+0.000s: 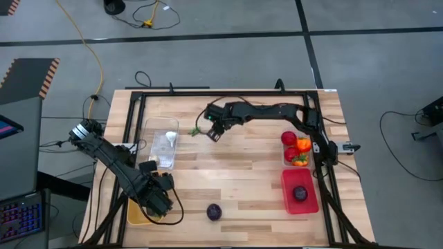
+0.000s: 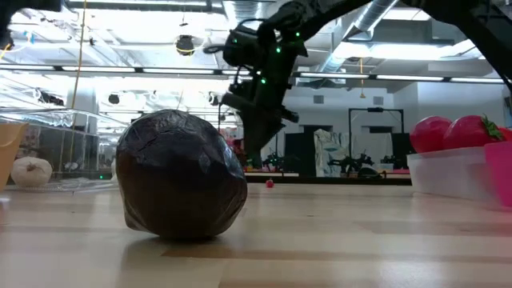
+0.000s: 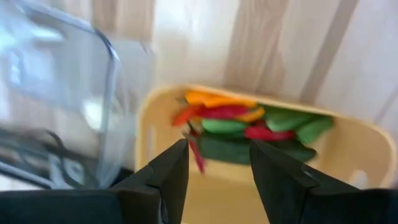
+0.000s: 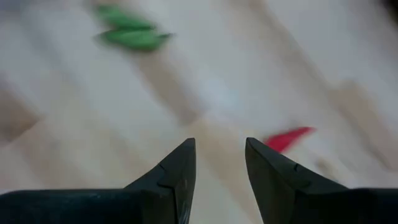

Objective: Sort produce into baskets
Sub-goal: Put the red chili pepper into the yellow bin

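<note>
The right claw (image 4: 217, 155), jaws parted and empty, hangs over the counter (image 1: 242, 173) — a red chilli (image 4: 287, 138) lies just ahead beside one finger, green chillies (image 4: 127, 28) farther off.

Four cameras: one overhead, one at table level, one on each wrist.

The high view looks straight down on most of the wooden table (image 1: 235, 173), far enough off to take in floor on three sides. The low view sits at tabletop height, facing level across into the room, very near the dark purple round (image 2: 180, 176), which fills its centre left; the same round lies at lower centre of the high view. The left wrist view looks down closely into the yellow bin (image 3: 348, 155) of chillies. The right wrist view faces bare tabletop close up, with a red chilli (image 4: 286, 138) and two green chillies (image 4: 130, 34).
</note>
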